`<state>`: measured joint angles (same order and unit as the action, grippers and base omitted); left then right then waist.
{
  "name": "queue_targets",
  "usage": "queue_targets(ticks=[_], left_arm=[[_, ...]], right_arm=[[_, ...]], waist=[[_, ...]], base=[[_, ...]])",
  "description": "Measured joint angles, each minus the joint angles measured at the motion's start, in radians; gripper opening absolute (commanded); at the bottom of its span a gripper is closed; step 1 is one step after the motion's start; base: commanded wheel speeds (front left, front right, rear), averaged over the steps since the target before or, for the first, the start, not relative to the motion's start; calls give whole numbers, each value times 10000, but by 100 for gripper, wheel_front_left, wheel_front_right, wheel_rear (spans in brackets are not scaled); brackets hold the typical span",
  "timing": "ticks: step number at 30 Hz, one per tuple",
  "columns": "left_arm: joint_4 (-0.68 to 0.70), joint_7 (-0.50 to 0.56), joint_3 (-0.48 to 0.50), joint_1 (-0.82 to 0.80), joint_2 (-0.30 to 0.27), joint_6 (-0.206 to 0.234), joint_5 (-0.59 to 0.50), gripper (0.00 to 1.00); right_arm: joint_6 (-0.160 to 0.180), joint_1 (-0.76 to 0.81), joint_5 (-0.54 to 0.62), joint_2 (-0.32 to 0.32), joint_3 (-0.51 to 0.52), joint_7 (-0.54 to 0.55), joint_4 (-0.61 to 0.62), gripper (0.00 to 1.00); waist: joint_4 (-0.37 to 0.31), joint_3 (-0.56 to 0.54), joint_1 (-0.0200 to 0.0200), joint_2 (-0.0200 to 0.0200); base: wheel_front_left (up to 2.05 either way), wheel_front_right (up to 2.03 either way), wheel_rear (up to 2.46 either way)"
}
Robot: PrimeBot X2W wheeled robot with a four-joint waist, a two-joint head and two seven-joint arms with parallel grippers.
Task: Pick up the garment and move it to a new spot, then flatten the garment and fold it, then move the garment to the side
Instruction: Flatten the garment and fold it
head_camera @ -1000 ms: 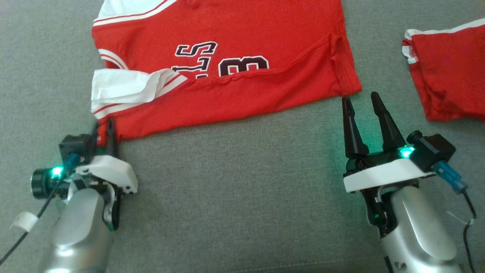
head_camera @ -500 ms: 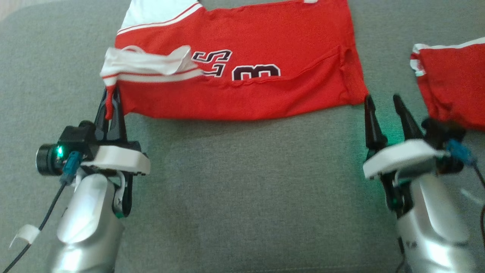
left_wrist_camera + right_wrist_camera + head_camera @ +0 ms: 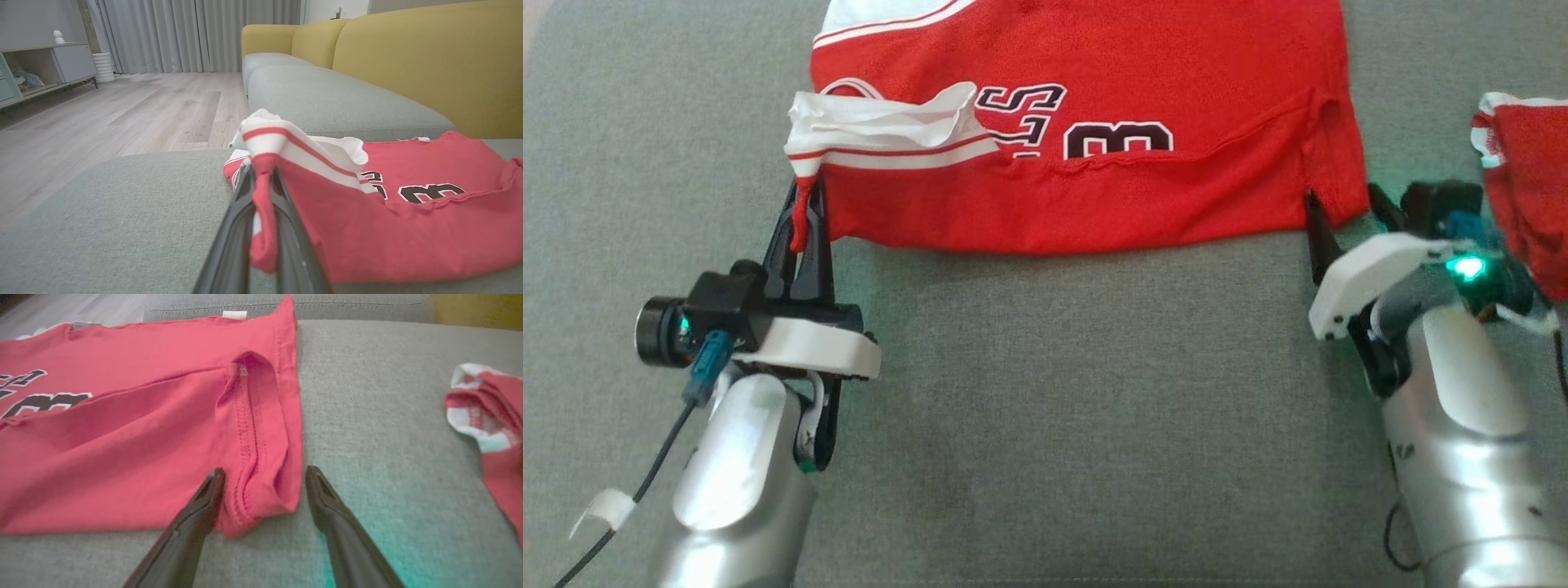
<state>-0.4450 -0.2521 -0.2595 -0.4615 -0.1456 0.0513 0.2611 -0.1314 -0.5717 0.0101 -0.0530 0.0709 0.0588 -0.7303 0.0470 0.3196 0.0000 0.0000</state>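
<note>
The red jersey (image 3: 1176, 204) is lying across the grey sofa seat (image 3: 1054, 408), long axis running left to right. Left pincer (image 3: 802, 216) is clamping the jersey's near-left corner; right pincer (image 3: 263, 471) is gaping wide, fingers (image 3: 196, 514) straddling the jersey's near-right corner, just starting to close.

Legend: a grey woven seat (image 3: 1045, 408) is shown as the work surface, evenly lit. Yellow back cushions (image 3: 429, 61) are set behind it, and a second grey seat (image 3: 278, 61) is seen further along. Beyond these, a pale plank floor (image 3: 122, 118) is laid up to grey full-length curtains (image 3: 196, 32), which are drawn. A low cabinet (image 3: 73, 61) with an open shelf is placed against the grey wall (image 3: 28, 20). A small white figure (image 3: 59, 36) is stood on it and a white ribbed pot (image 3: 104, 67) beside it. A green glow (image 3: 367, 539) is cast on the seat.
</note>
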Motion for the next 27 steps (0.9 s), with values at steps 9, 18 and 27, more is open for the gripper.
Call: queue_targets(ticks=[9, 18, 27], left_arm=[[-94, -2, 2, -2, 35, -88, -69, 0], [-1022, 77, 2, 300, -151, -150, -61, 0], [-993, 1072, -232, 1787, -525, -441, 226, 0]], right_arm=[[-2, -844, 752, -44, -88, 35, -913, 0], [-2, -235, 809, 10, 435, -637, -1220, 0], [-2, 1262, -263, 65, 370, -167, -761, 0]], waist=[[150, 104, 0, 0], [-84, -550, 1, 0], [-363, -1624, -1, 0]], base=[[0, 0, 0], [0, 0, 0], [0, 0, 0]])
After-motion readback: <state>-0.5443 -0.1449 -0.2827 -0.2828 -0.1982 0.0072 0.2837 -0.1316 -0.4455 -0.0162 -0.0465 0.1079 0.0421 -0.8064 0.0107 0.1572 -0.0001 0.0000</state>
